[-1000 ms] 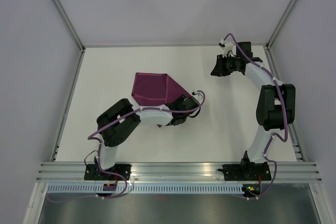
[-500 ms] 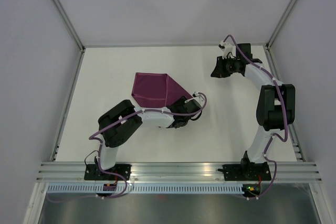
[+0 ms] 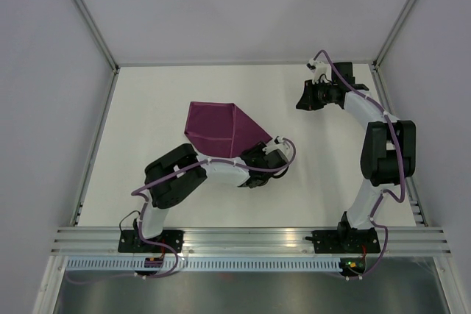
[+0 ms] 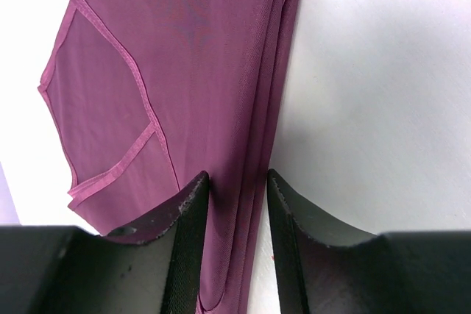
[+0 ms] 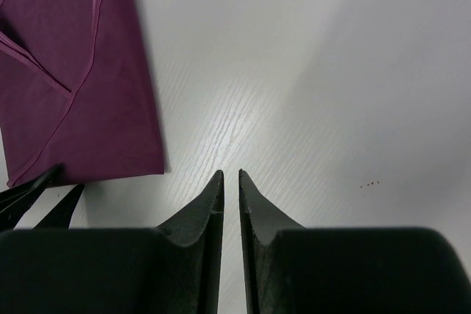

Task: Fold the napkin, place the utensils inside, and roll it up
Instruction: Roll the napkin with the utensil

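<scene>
Napkin lies flat on the white bench, a little left of centre, partly folded. From above its outline is an irregular five-sided figure, and its right-hand near corner sits under the left gripper. The fabric is thin and dark magenta-purple with a faint sheen. Narrow lighter-pink hems cross the upper face where one flap overlaps another. Along the folded edge several layers are stacked in close parallel ridges. In my judgement the cloth will be light, limp and somewhat slick. It will not keep a shape unaided and is likely to slide or drag on the smooth bench rather than lift cleanly. The soundest hold is a pinch on the stacked folded edge or a hemmed corner, where the thickness gives the fingers something to bite. The left fingers stand part open astride that folded edge, one over the cloth and one over bare bench. No firm pinch is evident. The right gripper hangs well apart toward the far right of the bench. Its fingers are drawn to a thin slit and hold nothing. The bench surface beneath it shows fine streaked graining and a mild glare. No utensils appear in any view.
</scene>
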### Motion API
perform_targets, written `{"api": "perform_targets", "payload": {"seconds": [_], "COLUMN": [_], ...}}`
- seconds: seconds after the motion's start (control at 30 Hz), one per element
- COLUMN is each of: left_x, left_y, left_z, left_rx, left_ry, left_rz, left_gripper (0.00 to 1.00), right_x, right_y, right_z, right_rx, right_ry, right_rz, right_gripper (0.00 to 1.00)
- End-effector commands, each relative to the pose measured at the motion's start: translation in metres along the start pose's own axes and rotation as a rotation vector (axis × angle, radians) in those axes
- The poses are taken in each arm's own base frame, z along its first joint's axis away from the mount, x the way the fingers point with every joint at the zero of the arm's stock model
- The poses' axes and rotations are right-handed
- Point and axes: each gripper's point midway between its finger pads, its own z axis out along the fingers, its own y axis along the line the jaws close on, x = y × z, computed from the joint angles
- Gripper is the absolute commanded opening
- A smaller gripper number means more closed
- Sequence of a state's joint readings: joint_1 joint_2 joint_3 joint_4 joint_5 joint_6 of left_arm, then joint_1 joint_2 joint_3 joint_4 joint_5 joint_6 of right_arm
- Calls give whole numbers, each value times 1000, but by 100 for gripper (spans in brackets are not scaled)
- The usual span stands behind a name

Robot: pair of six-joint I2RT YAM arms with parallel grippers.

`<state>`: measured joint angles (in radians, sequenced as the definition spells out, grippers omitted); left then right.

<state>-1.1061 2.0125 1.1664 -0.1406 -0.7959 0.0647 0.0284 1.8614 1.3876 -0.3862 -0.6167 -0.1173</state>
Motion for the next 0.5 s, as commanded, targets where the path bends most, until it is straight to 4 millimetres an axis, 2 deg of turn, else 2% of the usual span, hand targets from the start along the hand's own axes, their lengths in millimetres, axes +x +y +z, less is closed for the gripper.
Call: {"api": "perform_targets", "payload": {"seconds": [0.0, 0.07, 0.3, 0.47], "left_x": [61, 63, 69, 70], "left_y": [-30, -31, -34, -36], "left_z": [12, 13, 19, 21], "left_rx": [79, 75, 74, 88], "left_ry": [163, 167, 180, 182], "left_rz": [113, 119, 136, 145], "left_gripper": [42, 39, 36, 27], "right_x": [-18, -17, -16, -16], "right_y": [5, 4, 3, 1], "right_z": [-10, -8, -7, -7], "right_rx": [-8, -6, -8, -4], "right_ry": [-60, -57, -54, -57], "right_rz": [-45, -42, -42, -49], "right_gripper": [18, 18, 18, 17]}}
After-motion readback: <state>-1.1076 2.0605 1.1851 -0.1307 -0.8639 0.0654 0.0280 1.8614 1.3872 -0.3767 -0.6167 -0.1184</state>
